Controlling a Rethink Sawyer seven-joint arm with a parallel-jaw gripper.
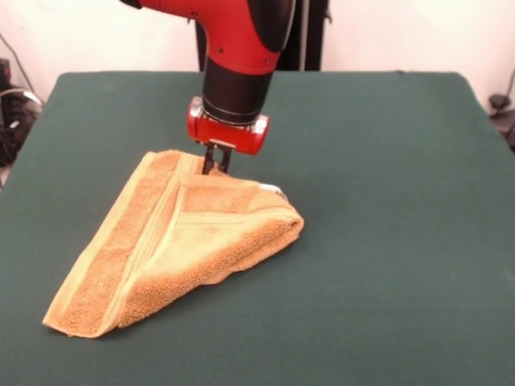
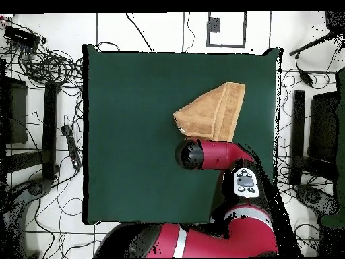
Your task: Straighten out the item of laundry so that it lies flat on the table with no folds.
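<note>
Front view: towel [image 1: 181, 241], golden-orange, folded into a rough triangle with paler bands shown, laid left of centre on the green table [image 1: 386, 201]; small white tag [image 1: 274, 190] seen at its far corner. Gripper [image 1: 216, 165] set down at the towel's far edge, fingers close together, apparently pinching the cloth there

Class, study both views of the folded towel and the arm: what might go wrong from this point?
1. The end effector meets the towel at its far edge, where layers overlap; it may catch several layers at once, so the fold would move without opening.
2. The towel lies toward one side of the table; dragging it that way could take it over the edge.
</note>
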